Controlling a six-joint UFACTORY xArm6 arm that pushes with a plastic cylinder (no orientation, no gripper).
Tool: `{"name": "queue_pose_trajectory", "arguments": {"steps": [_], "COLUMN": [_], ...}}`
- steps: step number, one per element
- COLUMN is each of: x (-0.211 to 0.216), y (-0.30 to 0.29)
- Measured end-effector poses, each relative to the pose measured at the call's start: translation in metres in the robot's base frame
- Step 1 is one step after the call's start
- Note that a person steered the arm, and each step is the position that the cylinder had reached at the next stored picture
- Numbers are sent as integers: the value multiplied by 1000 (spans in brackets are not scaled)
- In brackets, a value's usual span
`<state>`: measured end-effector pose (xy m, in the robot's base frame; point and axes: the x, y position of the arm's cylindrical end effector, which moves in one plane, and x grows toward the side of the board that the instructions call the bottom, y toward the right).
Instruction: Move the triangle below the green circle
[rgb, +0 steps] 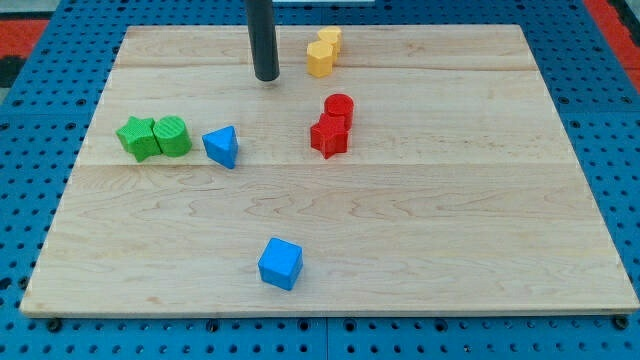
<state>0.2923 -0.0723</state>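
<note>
A blue triangle block (221, 146) lies on the wooden board at the view's left-middle. Just to its left sits a green circle block (172, 136), touching a green star block (136, 137) on its own left. The triangle is beside the circle, level with it, a small gap apart. My tip (266, 77) is the end of a dark rod coming down from the view's top. It rests on the board above and to the right of the triangle, well apart from it, touching no block.
A yellow pair of blocks (322, 52) sits right of my tip near the board's top edge. A red circle (339, 107) and red star (328, 136) sit at the middle. A blue cube (280, 263) lies near the bottom. The wooden board (480, 220) rests on a blue pegboard.
</note>
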Motion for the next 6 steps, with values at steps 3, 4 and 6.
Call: {"name": "queue_pose_trajectory", "arguments": {"steps": [3, 4, 6], "x": [101, 150, 174], "y": [-16, -44, -32]}}
